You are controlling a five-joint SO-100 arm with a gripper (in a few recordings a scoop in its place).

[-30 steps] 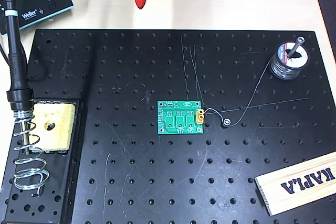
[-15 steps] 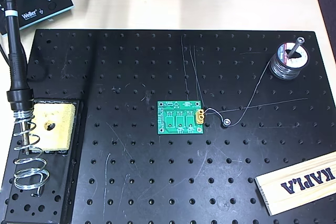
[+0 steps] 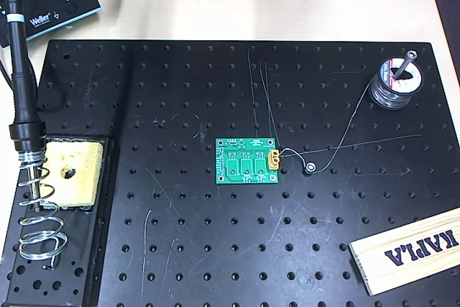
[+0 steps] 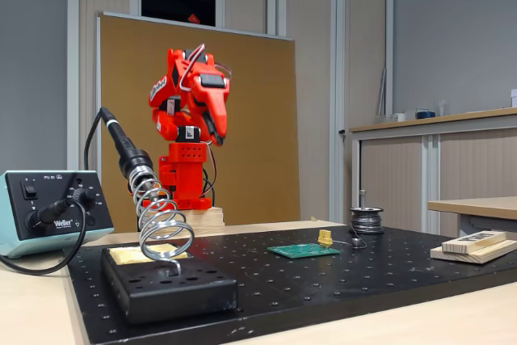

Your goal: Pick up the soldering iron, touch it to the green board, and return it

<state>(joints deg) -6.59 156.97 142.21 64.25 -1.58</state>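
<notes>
Soldering iron point(image 4: 128, 155) sits in its spiral wire holder point(image 4: 164, 224) at the front. Farther back, the green board point(image 4: 304, 250) lies flat on the black plate point(image 3: 215, 249). Behind, the red gripper point(image 4: 216, 131) is folded up, holding nothing; it is shut.

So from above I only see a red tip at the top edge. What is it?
Observer: It is the end of the claw. The red arm is folded up on wooden blocks behind the plate.
Operator: Is it near the iron?
Observer: No. The iron leans in its coil, handle up, apart from the claw.
Operator: And the board?
Observer: The board lies flat, and its yellow connector sticks up.
</notes>
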